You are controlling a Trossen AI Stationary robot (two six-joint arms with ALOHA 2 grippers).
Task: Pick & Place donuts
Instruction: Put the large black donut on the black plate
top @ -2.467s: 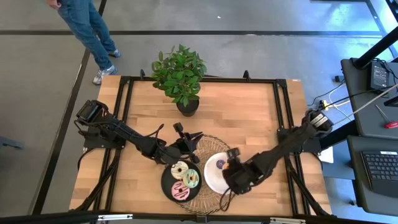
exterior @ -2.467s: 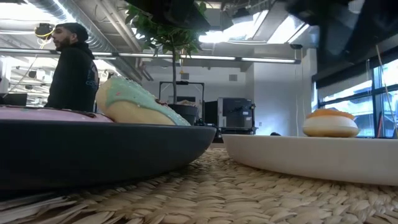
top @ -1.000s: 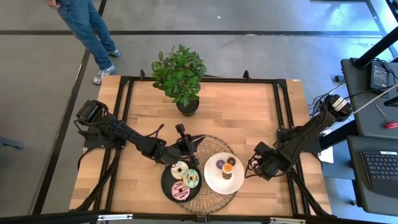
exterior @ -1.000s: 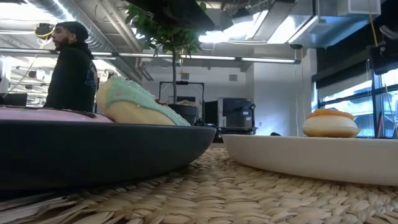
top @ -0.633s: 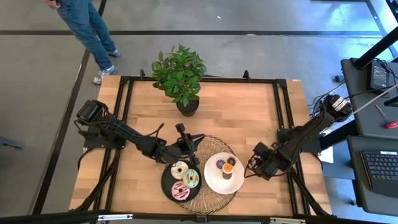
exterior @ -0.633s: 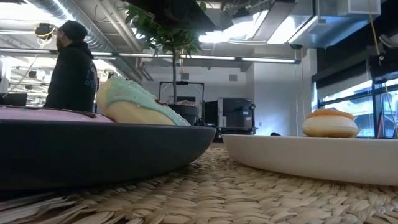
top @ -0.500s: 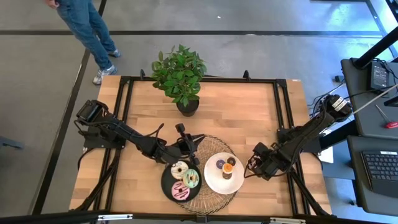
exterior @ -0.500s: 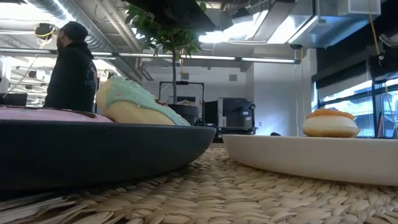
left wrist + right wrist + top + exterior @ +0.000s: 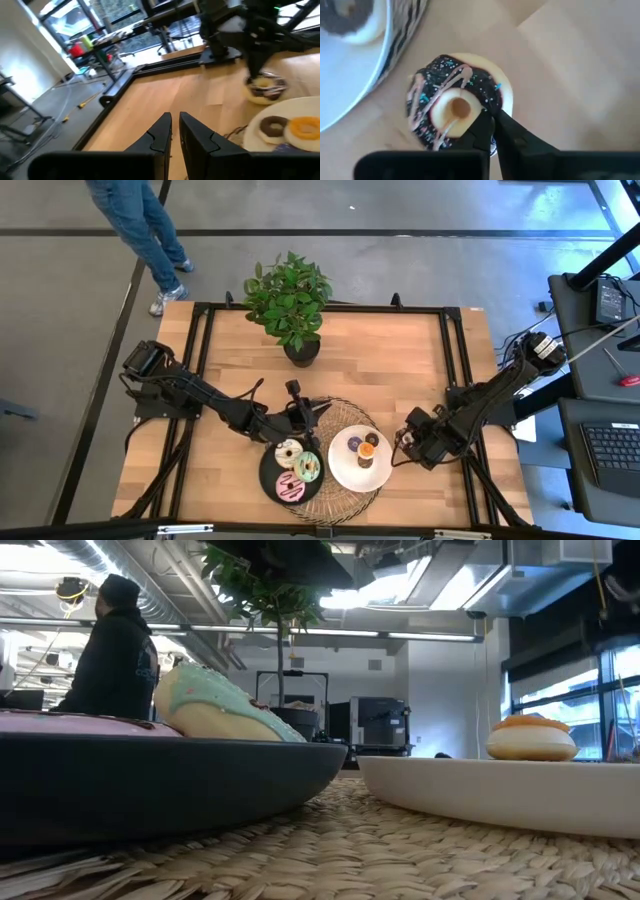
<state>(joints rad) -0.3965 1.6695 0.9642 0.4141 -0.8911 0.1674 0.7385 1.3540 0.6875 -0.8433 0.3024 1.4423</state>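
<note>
Jaws on the right gripper (image 9: 490,131) look pinched nearly together over the near rim of the sprinkled chocolate donut (image 9: 456,107), which lies on bare wood just right of the white plate (image 9: 345,470). Whether it truly grips that rim I cannot tell; fingers look narrow, tips partly over the icing. Left gripper (image 9: 174,131) is narrow too, holding nothing, parked over the far-left edge of the woven mat (image 9: 340,412).

Other task things: orange mini (image 9: 367,449), brown mini (image 9: 372,439) and purple mini (image 9: 353,444) on the white plate; cream donut (image 9: 289,452), mint donut (image 9: 308,468) and pink donut (image 9: 289,488) on the black plate (image 9: 268,472).

Risks, as I judge them:
- a pinch on only one side of the ring is thin, so the donut may tip or slip out on lift
- fingers may skid off the rounded icing and shove it along the wood
- the donut sits close to the plate rim, so a dragged move may knock the plate or the minis

Hard to see: the right fingertips' contact point is hidden under the donut edge. From above, the right gripper covers part of the chocolate donut. Low view shows only plate rims, the mint and orange tops and a person (image 9: 110,655) behind, plus the left gripper as a dark shape at the top.
</note>
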